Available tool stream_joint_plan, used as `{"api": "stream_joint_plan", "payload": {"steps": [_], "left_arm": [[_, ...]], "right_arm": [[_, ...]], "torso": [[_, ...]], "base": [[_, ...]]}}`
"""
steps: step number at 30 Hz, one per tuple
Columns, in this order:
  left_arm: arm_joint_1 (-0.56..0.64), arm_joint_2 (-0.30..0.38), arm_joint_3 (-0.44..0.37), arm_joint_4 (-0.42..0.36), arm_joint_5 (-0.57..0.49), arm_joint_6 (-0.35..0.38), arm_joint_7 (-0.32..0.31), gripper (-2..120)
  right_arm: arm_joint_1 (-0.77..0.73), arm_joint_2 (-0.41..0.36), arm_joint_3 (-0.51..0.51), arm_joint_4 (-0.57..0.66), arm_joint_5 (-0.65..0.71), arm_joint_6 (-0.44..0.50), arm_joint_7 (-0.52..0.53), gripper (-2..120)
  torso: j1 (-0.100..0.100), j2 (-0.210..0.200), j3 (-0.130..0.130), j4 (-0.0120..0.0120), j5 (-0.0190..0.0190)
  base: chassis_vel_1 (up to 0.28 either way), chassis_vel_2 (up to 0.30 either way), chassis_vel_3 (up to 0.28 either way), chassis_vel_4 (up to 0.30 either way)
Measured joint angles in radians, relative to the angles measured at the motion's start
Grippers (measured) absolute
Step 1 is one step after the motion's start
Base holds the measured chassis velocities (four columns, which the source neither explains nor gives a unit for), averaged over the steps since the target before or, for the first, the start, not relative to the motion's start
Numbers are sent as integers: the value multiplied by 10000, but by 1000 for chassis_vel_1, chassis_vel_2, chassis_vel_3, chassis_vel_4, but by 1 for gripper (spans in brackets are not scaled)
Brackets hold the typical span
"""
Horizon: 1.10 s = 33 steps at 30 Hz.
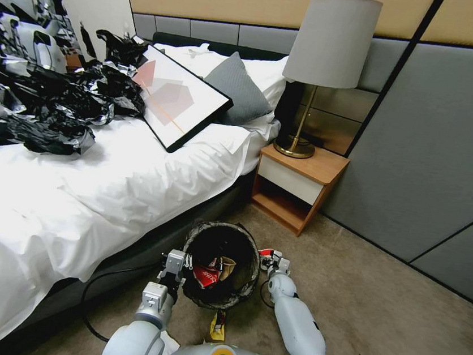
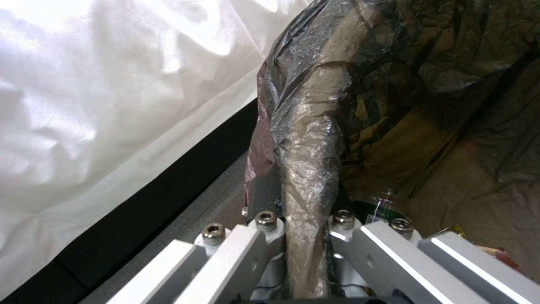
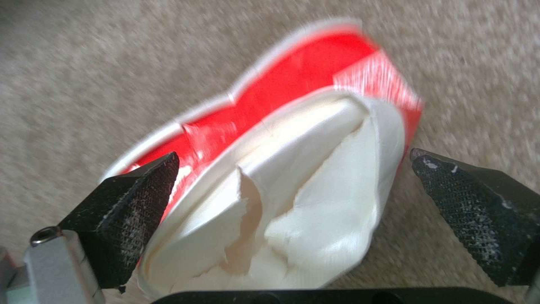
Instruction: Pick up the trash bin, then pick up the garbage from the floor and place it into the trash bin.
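The trash bin [image 1: 225, 230], a small round bucket lined with a crinkled dark bag, is beside the bed with my left gripper [image 1: 175, 263] shut on its near-left rim. Close up, the bagged rim [image 2: 315, 126] runs between the left gripper [image 2: 306, 236] fingers. Inside lie a red wrapper [image 1: 206, 277], a brown scrap [image 1: 227, 267] and a small bottle [image 2: 379, 207]. My right gripper [image 1: 273, 257] is just right of the bin, open, over carpet. A crushed red-and-white paper cup sits between its fingers [image 3: 135, 190], touching one pad and apart from the other. A yellow packet [image 1: 217, 326] lies on the floor by my base.
The bed [image 1: 75, 193] with white sheets runs along my left, carrying a heap of black plastic bags [image 1: 34, 103] and a framed picture [image 1: 180, 97]. A wooden nightstand [image 1: 295, 187] with a lamp [image 1: 328, 45] stands ahead. A black cable [image 1: 89, 297] crosses the carpet; open floor [image 1: 401, 333] lies to the right.
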Motion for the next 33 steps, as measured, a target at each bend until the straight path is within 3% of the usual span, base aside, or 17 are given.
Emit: {"api": "stream_joint_plan", "payload": {"steps": [8,12,14,16,17,28,30,32,33], "left_arm": [[14,-5,-2,0,9,-12,-1,1],[40,-5,1,-2,12,-18,-1,1],[41,-10,5,-9,20,-21,-2,1],[41,-13,7,-11,21,-22,-2,1],[41,-16,10,-13,22,-24,-3,1],[21,-15,17,-13,27,-37,-6,1],[0,-15,28,-11,27,-39,-6,1],[-6,-15,33,-11,27,-40,-6,1],[-15,-20,46,-10,26,-42,-5,1]], "right_arm": [[39,-41,94,-371,-127,273,-183,92],[49,-38,105,-444,-164,384,-276,82],[70,-19,105,-458,-192,454,-296,70],[76,-16,104,-458,-202,467,-300,68],[90,-15,97,-449,-223,501,-308,60],[102,-57,87,-328,-414,731,-365,24],[84,-76,95,-273,-454,782,-370,13],[76,-81,99,-248,-465,800,-371,11],[57,-94,101,-198,-499,841,-377,3]], "torso": [[0,0,0,0,0],[1,0,0,0,0],[1,0,0,-1,0],[1,0,0,0,0],[0,0,0,-1,0],[1,0,0,0,0],[1,0,0,0,0],[0,0,-1,0,0],[0,0,0,0,0]], "base": [[0,0,0,0],[0,0,0,0],[0,0,0,0],[0,0,0,0],[0,0,0,0],[0,0,0,0],[0,0,0,0],[0,0,0,0],[0,0,0,0]]}}
